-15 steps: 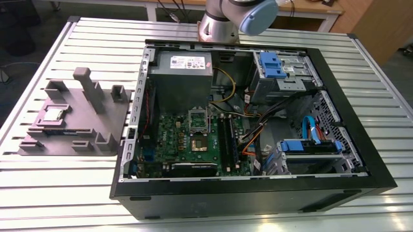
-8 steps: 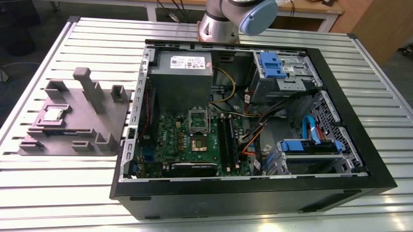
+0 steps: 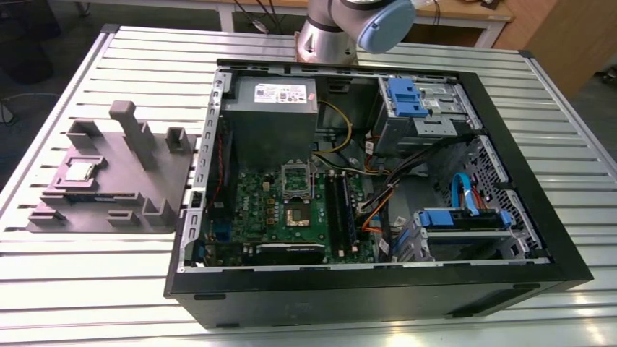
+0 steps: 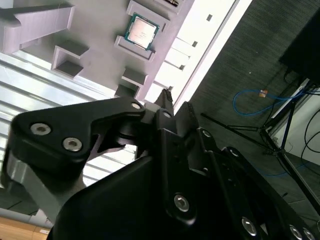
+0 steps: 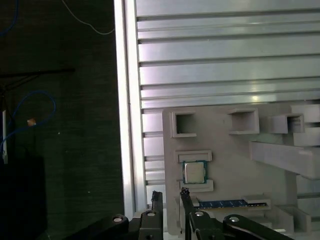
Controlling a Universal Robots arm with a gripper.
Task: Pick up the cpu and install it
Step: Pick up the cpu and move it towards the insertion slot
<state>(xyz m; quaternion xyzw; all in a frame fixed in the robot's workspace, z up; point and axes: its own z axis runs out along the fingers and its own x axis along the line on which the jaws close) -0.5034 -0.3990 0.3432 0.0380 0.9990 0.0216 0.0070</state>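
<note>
End effector (image 5: 170, 195) sits closest to the lens in both wrist views (image 4: 175, 102). Dark fingers stand a narrow gap apart, nothing between them, nothing held. Through the gap in the first wrist view I see bare bench (image 5: 225, 65) slats and the edge of the grey holder (image 5: 225, 160).

The cpu (image 5: 194, 172) lies flat in a square pocket of that holder, silvery top up, ahead of the fingertips and not touching them. The second wrist view has the same chip (image 4: 141, 31) in its pocket, well apart from the fingers. In the exterior view the cpu (image 3: 78, 171) is at mid left of the frame on the grey holder (image 3: 154, 181), on the slatted bench (image 3: 87, 282), outside the open computer case (image 3: 386, 289). The arm (image 3: 347, 29) shows at top centre.

Step judged: approach for the pick. The chip is not yet grasped and nothing is installed. The socket (image 3: 297, 215) on the board at frame centre looks empty.

The pick likely calls for the fingers to be centred over the chip, squared to its edges and open wider than it. The chip is thin and sits low in the pocket, so the fingertips probably have to reach just beside the pocket walls without catching them.
</note>
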